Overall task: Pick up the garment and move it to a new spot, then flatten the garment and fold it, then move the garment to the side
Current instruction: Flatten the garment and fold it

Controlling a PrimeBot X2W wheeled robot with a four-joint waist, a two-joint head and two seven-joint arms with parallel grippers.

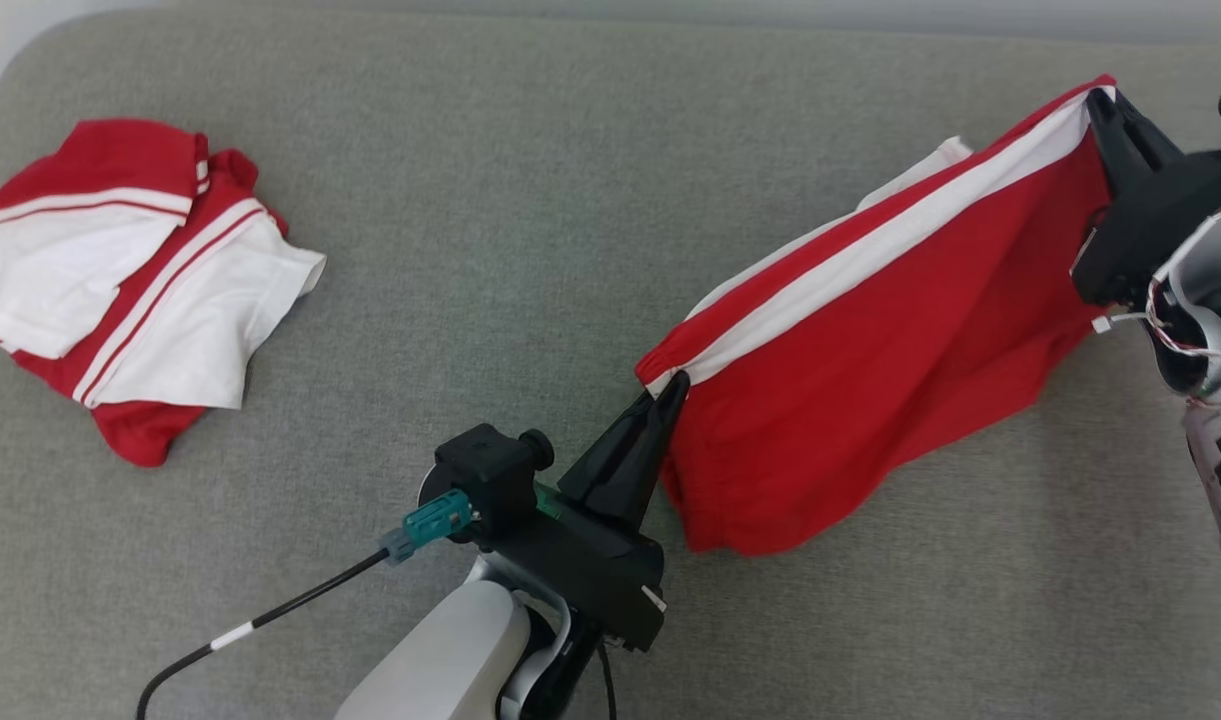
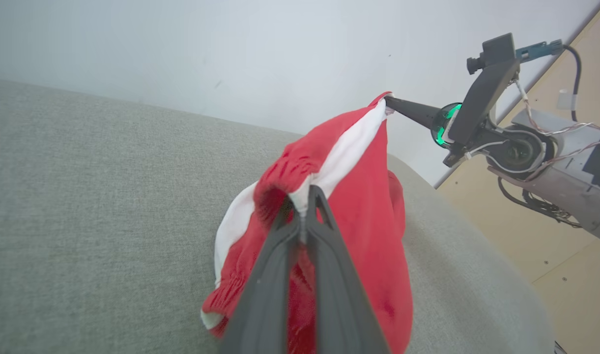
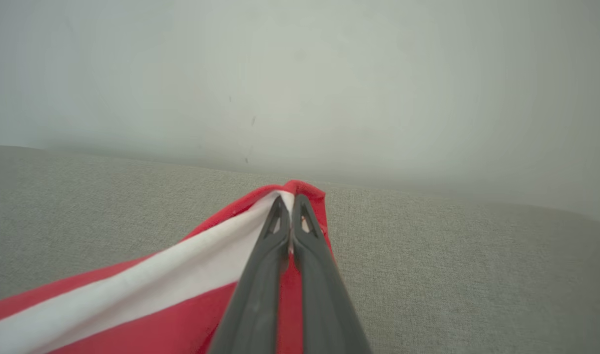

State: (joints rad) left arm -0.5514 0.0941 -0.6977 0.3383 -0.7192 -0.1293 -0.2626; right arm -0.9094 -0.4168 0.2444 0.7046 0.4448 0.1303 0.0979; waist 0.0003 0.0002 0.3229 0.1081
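Observation:
A red garment with a white stripe hangs stretched in the air between my two grippers, above the grey cushion. My left gripper is shut on its lower left corner, at the striped edge. My right gripper is shut on the upper right corner of the same edge. In the left wrist view the garment bunches around my left gripper, and the right gripper pinches the far corner. The right wrist view has the right gripper closed over the garment's striped hem.
A second red and white garment lies crumpled at the left of the grey cushion. The pale wall rises behind the cushion, and a tan panelled wall stands past the cushion's right end.

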